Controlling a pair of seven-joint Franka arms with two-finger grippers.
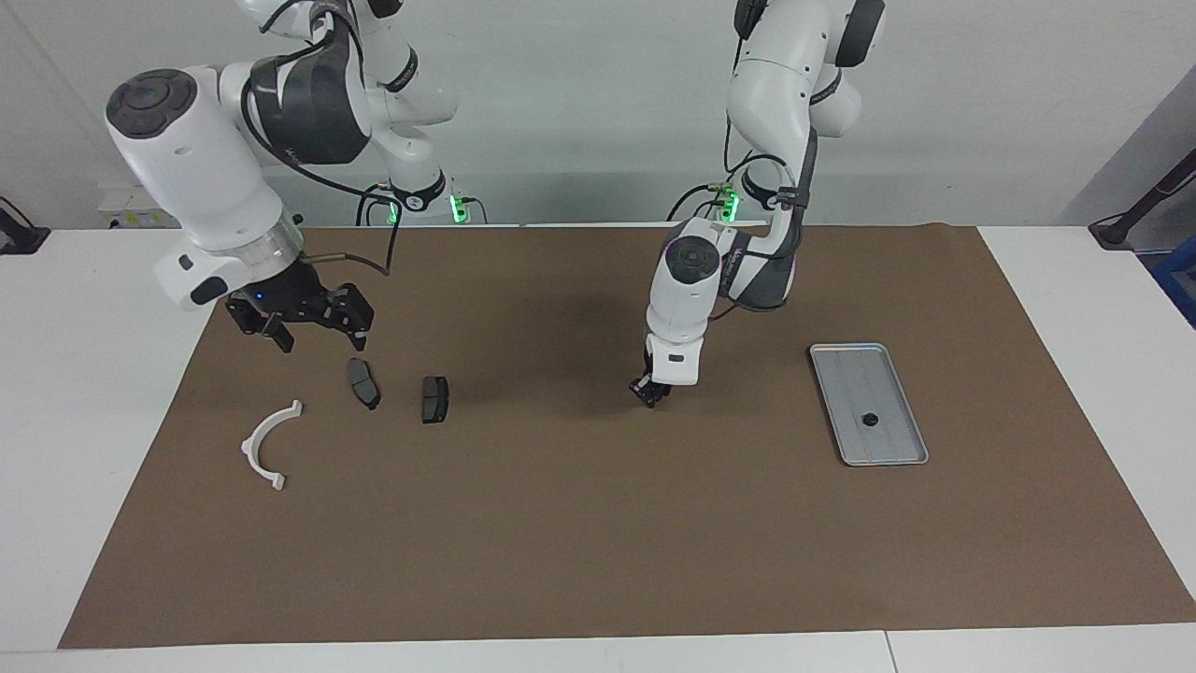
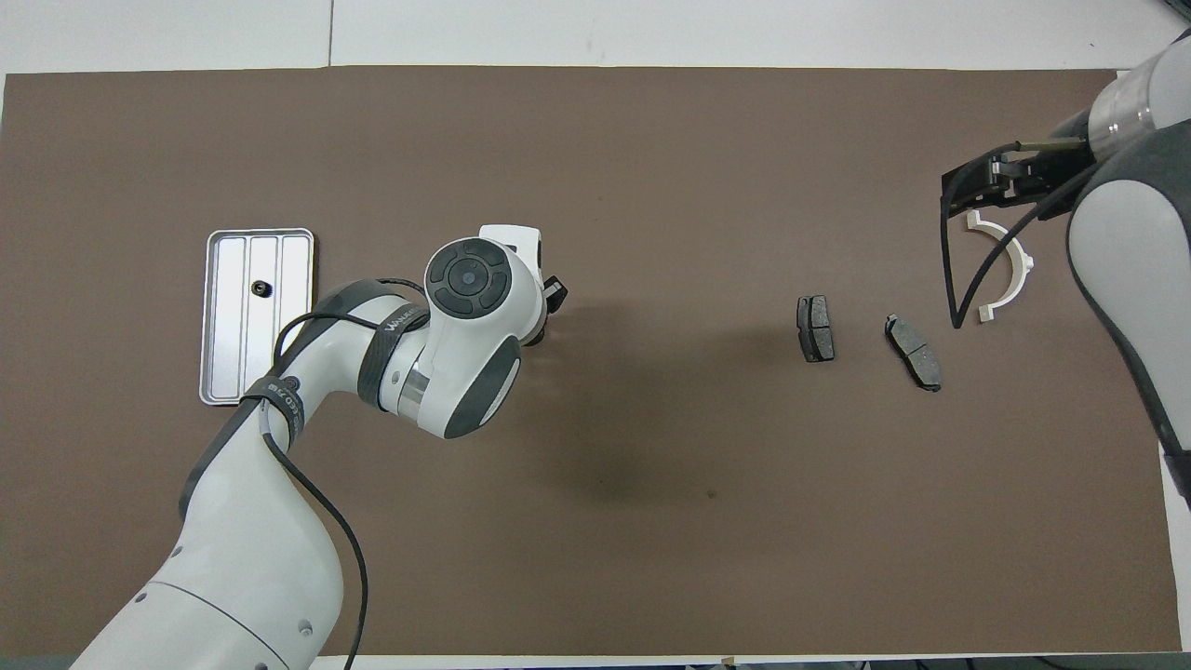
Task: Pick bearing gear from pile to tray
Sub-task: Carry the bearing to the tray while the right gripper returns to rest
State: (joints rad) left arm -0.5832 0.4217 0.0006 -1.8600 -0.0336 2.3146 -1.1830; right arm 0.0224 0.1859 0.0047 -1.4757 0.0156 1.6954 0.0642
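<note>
1. Tray (image 1: pixel 895 369) lies near the left arm's end of the counter, one small black piece (image 1: pixel 870 420) in it.
2. Left gripper (image 1: pixel 648 393) is low over the brown mat (image 1: pixel 598 523); I cannot tell its state.
3. Right gripper (image 1: pixel 299 318) hangs open over the mat, near brake pads (image 1: pixel 364 383).

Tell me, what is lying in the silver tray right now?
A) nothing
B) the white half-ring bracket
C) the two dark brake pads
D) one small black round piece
D: a single small black round piece sits in the tray; the bracket and brake pads lie on the brown mat.

Surface: white table (image 1: pixel 112 308) under brown mat (image 1: pixel 598 523).
On mat: tray (image 1: pixel 888 447); white bracket (image 1: pixel 266 444); two brake pads (image 1: pixel 363 383) (image 1: pixel 434 399).
</note>
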